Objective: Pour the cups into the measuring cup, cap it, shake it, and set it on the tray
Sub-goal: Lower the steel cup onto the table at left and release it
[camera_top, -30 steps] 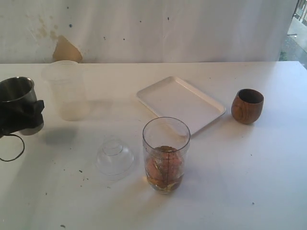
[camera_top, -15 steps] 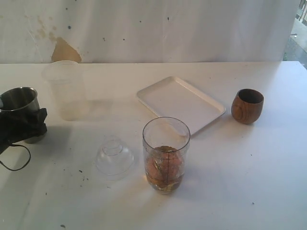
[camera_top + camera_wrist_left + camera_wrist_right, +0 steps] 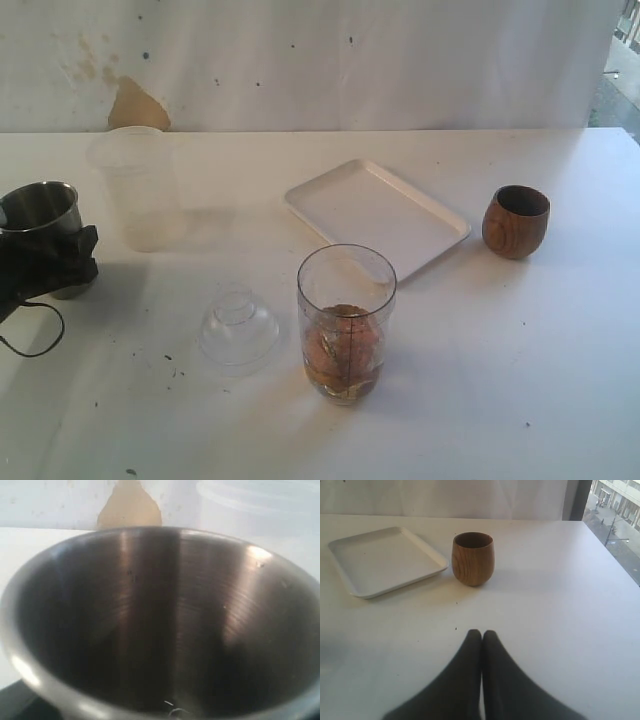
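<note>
The steel tumbler point(image 3: 42, 205) stands upright at the table's left edge, with my left gripper point(image 3: 45, 258) shut around its lower body. Its dark bare inside point(image 3: 160, 620) fills the left wrist view, and the fingers are hidden there. The measuring cup point(image 3: 346, 320) stands uncapped at front centre, holding brownish contents. A clear domed lid point(image 3: 238, 325) lies just left of it. The frosted plastic cup point(image 3: 140, 190) is at back left. The white tray point(image 3: 377, 215) lies behind the measuring cup. The wooden cup point(image 3: 516, 221) point(image 3: 473, 558) stands at the right. My right gripper point(image 3: 481, 632) is shut on nothing, short of the wooden cup.
The frosted cup's rim point(image 3: 260, 505) rises just beyond the tumbler. The tray point(image 3: 385, 560) lies beside the wooden cup. The table's right edge point(image 3: 615, 555) runs past that cup. A loose black cable point(image 3: 30, 340) hangs below my left gripper.
The left gripper lowered the steel tumbler from just above the table down onto it. In the last half second nothing moved.
</note>
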Robot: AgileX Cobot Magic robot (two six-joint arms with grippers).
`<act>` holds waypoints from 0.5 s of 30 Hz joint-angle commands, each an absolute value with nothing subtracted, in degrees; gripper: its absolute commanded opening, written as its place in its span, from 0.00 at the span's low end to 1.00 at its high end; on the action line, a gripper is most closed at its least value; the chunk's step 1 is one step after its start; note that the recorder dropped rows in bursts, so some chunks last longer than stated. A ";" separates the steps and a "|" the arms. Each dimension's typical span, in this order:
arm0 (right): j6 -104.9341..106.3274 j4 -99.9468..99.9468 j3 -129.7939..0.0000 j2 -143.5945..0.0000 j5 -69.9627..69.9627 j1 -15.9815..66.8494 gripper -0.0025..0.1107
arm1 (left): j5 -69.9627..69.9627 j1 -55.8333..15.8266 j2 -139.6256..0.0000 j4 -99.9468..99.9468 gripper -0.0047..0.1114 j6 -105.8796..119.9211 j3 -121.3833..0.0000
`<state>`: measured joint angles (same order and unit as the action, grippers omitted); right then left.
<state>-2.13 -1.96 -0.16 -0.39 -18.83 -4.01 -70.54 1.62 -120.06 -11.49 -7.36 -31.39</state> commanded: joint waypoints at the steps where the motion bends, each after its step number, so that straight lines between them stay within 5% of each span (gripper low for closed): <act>1: -2.28 -2.12 0.00 0.00 -18.44 -3.72 0.02 | -67.29 1.70 -120.44 -10.35 0.08 -6.60 -31.16; 4: -2.28 -2.12 0.00 0.00 -18.44 -3.72 0.02 | -67.29 1.70 -120.44 -10.35 0.21 -5.69 -31.16; 11: -2.28 -2.12 0.00 0.00 -18.44 -3.72 0.02 | -67.42 1.70 -120.44 -10.35 0.67 -5.69 -31.16; 15: -2.28 -2.12 0.00 0.00 -18.44 -3.72 0.02 | -67.42 1.70 -120.44 -10.35 0.82 -5.69 -31.16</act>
